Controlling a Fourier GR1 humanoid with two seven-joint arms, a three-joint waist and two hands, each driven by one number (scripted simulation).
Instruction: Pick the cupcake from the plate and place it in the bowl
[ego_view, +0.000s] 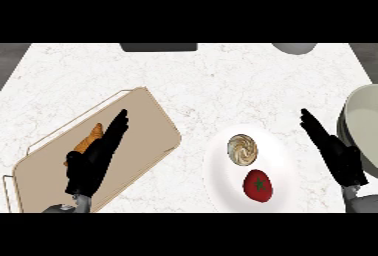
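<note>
Left hand (92, 162): black, at the lower left, fingers straight and held together, pointing up and to the right; it holds nothing and shows over the tan tray.
Right hand (336, 152): black, at the lower right, fingers straight and pointing up and slightly left; it holds nothing and sits between the plate and the bowl.
Tomato (258, 185): red with a green star-shaped stem, on the near part of the plate.
Cupcake (243, 149): swirled pale and brown top, on the far part of the plate, just beside the tomato and apart from both hands.
Plate (284, 160): white, round, right of centre on the counter.
Bowl (362, 117): pale grey-green, cut by the right edge, just beside the right hand.
Tray (140, 130): tan, rectangular with rounded corners, lying at a slant on the left.
Croissant (88, 141): orange-brown, on the tray, partly hidden by the left hand.
Counter (192, 75): white marbled top under everything.
</note>
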